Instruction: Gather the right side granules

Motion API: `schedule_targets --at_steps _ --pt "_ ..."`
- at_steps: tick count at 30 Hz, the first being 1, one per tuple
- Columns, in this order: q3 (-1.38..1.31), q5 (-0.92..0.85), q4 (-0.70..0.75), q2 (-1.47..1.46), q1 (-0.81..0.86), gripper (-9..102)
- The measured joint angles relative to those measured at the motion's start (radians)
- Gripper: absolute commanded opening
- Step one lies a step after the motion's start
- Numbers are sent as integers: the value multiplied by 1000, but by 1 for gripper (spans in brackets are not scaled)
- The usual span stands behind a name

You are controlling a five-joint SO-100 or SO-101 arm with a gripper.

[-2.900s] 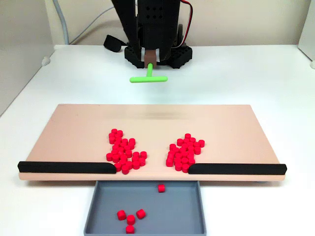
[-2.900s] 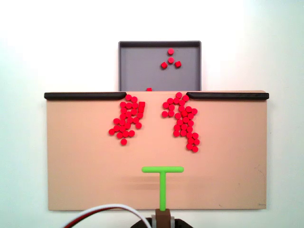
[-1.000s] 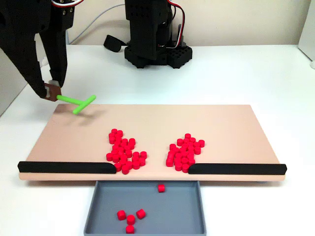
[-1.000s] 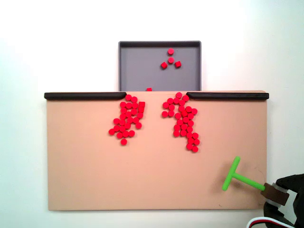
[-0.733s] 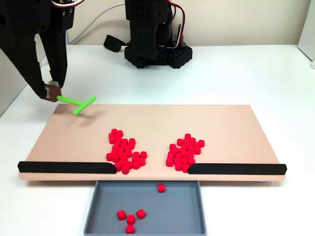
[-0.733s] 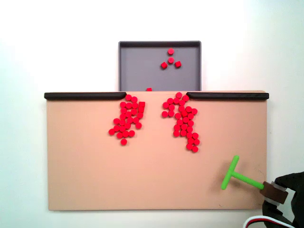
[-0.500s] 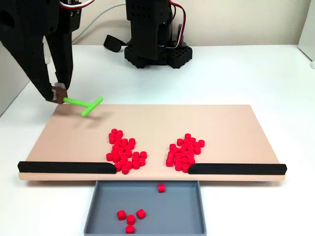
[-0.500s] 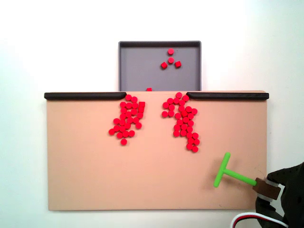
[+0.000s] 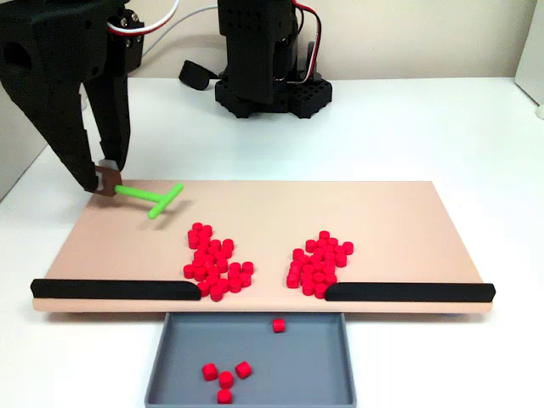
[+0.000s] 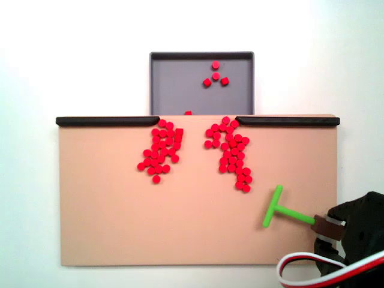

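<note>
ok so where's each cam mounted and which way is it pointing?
A fixed view: low at the tray end, facing the arm's base across the board; gripper at upper left holding the green T-tool.
Another fixed view: overhead, looking straight down from the arm's side, tray at top; gripper and cable at bottom right.
Shared: board, both black rails, both red clusters, tray, T-tool. Sides are mirrored: the granules sit right overhead, left in the low view.
</note>
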Motion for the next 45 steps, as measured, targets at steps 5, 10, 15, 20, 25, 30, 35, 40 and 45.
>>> schedule_targets --at_steps 5,10,15,20,25,30,35,40,45 --pt "0 0 -26 -25 2 0" --pt "0 0 -40 -34 -3 0" --pt "0 0 -41 -37 -20 0" --pt "0 0 -41 -37 -20 0" --pt "0 0 -41 -37 -20 0" --pt "-23 0 -40 -64 -20 0" --pt "-29 0 -41 -69 -20 0" --pt "-40 0 -41 -78 -20 0" --pt "-57 0 -35 -92 -29 0"
